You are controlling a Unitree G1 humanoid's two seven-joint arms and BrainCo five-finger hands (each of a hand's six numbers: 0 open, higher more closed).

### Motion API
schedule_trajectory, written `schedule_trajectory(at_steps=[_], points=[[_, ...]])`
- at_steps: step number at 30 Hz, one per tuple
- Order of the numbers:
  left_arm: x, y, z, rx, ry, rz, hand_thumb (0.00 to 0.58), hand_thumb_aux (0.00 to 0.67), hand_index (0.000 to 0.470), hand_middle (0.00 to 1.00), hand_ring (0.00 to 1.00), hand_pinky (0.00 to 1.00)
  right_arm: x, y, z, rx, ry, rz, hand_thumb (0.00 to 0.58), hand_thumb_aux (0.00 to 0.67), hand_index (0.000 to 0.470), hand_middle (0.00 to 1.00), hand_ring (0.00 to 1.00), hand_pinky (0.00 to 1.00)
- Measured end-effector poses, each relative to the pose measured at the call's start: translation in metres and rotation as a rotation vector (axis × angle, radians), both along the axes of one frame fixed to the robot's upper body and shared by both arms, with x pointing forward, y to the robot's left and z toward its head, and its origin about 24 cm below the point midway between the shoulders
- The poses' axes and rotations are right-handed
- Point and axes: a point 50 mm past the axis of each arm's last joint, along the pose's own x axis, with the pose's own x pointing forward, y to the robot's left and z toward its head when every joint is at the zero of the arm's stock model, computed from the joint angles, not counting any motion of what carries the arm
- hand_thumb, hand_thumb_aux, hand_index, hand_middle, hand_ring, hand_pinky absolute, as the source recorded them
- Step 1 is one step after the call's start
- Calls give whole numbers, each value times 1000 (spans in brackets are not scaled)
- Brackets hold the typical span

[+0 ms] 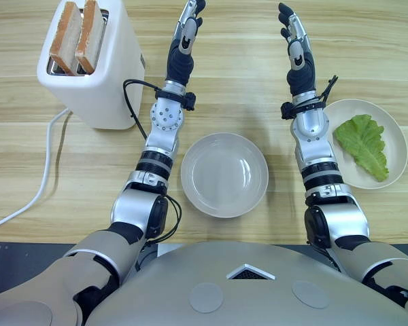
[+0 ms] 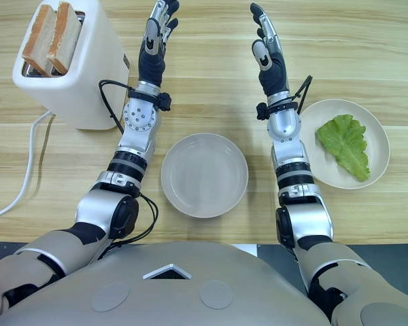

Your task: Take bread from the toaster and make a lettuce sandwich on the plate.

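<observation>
A white toaster stands at the far left with two slices of bread sticking up from its slots. An empty white plate sits at the centre near the front edge. A green lettuce leaf lies on a second plate to the right. My left hand is stretched forward just right of the toaster, fingers straight, holding nothing. My right hand is stretched forward above the table left of the lettuce plate, fingers also straight and empty.
The toaster's white cord runs down the left side of the wooden table toward the front edge. A thin black cable loops by my left wrist, close to the toaster's side.
</observation>
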Motion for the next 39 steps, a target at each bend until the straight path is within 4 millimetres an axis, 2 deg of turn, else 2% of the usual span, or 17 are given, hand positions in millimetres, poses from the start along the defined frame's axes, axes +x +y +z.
schedule_trajectory(at_steps=[9, 12, 14, 17, 19, 21, 25, 27, 29, 32, 35, 39], points=[[0, -1, 0, -5, 2, -9, 0, 0, 0, 0, 0, 0, 2, -3, 2, 47, 15, 29, 0, 0, 0, 0, 0, 0], [-2, -6, 2, 4, -9, -68, 0, 0, 0, 0, 0, 0, 2, -4, 2, 47, 13, 25, 0, 0, 0, 0, 0, 0], [-10, -13, 22, 28, -111, -154, 0, 0, 0, 0, 0, 0, 2, -5, 3, 53, 7, 11, 0, 0, 0, 0, 0, 0], [-31, -24, 69, 82, -321, -274, 0, 0, 0, 0, 0, 0, 2, -6, 3, 58, 3, -1, 0, 0, 0, 0, 0, 0], [-45, -22, 95, 157, -415, -334, 0, 0, 0, 0, 0, 0, 2, -6, 3, 62, -1, -12, 0, 0, 0, 0, 0, 0], [-59, -7, 120, 315, -486, -362, 0, 0, 0, 0, 0, 0, 2, -6, 3, 59, -5, -23, 0, 0, 0, 0, 0, 0], [-89, 48, 157, 709, -540, -325, 0, 0, 0, 0, 0, 0, 2, 0, 1, 61, 11, -37, 0, 0, 0, 0, 0, 0], [-90, 65, 162, 781, -516, -287, 0, 0, 0, 0, 0, 0, 2, 2, 1, 59, 13, -38, 0, 0, 0, 0, 0, 0], [-87, 96, 176, 856, -492, -157, 0, 0, 0, 0, 0, 0, 1, 0, 2, 61, 10, -44, 0, 0, 0, 0, 0, 0], [-83, 124, 185, 898, -447, -34, 0, 0, 0, 0, 0, 0, 2, 0, 2, 61, 11, -46, 0, 0, 0, 0, 0, 0], [-76, 151, 188, 1014, -391, 108, 0, 0, 0, 0, 0, 0, 1, -1, 2, 59, 12, -50, 0, 0, 0, 0, 0, 0], [-60, 178, 173, 1157, -277, 275, 0, 0, 0, 0, 0, 0, -1, -4, -1, 56, 20, -56, 0, 0, 0, 0, 0, 0]])
